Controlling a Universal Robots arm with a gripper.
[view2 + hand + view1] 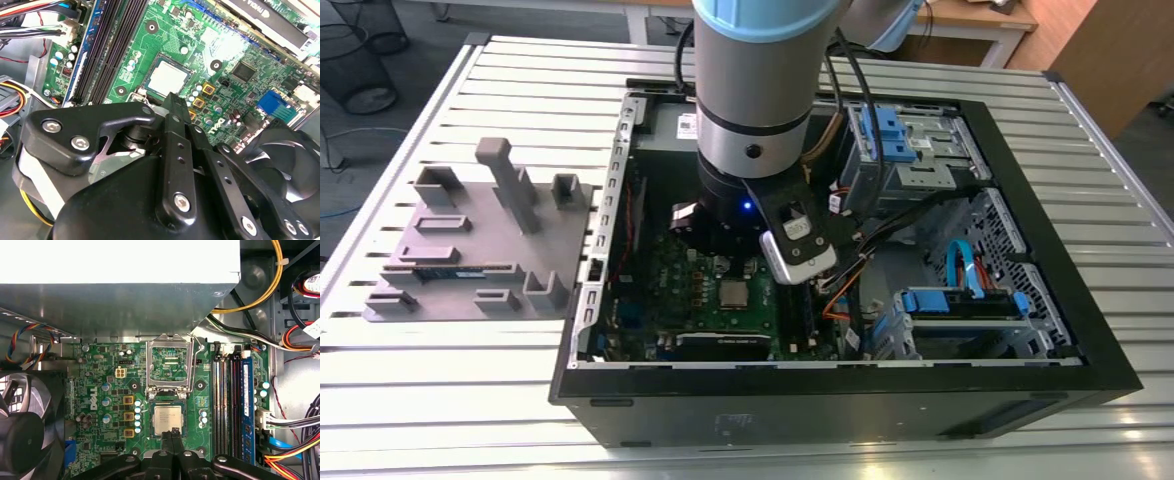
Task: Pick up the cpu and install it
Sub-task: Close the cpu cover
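Cpu [167, 420] lies flat in the motherboard [100, 390] socket, silver top up, with the hinged metal frame [170, 365] flipped open beside it. The end effector [172, 434] hangs just above the cpu's edge, its fingers pinched narrow together and gripping nothing.

One cpu [167, 420] (silver-topped), one motherboard [90, 370], one fan [25, 435], one open computer case [854, 400].
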